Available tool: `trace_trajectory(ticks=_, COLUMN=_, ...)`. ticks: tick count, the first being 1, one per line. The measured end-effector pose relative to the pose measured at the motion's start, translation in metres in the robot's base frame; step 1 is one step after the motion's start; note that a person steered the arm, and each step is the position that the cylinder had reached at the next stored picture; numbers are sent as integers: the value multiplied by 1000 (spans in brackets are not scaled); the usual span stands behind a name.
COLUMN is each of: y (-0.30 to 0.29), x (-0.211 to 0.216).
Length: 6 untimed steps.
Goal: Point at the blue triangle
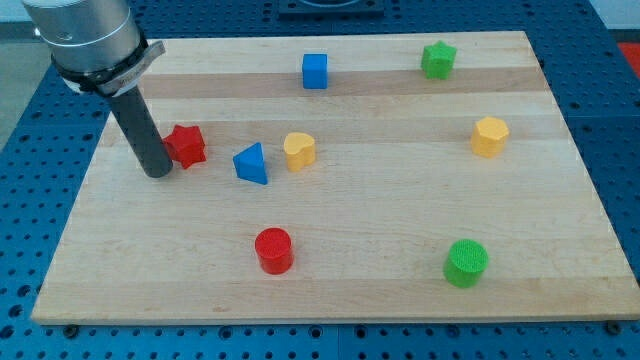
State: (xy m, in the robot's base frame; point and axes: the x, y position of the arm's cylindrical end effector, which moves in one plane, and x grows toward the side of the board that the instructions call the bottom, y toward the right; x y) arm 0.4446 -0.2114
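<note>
The blue triangle (251, 164) lies left of the desk's (400, 210) centre, with the yellow heart (299, 150) just beside it on the view's right and the red star (186, 145) near on its left. The tool, a plain rod holding nothing, has its tip (158, 172) touching or just beside the red star's left side, so the star sits between the tip and the triangle. Farther out lie a blue cube (315, 71), a green star (438, 60), a yellow hexagon (490, 136), a red cylinder (273, 250) and a green cylinder (466, 262).
</note>
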Motion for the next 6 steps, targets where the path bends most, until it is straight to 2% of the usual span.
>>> trace_trajectory(ticks=1, y=0, x=14)
trace_trajectory(ticks=3, y=16, x=87)
trace_trajectory(ticks=4, y=77, x=77)
trace_trajectory(ticks=5, y=130, x=23)
trace_trajectory(ticks=6, y=175, x=5)
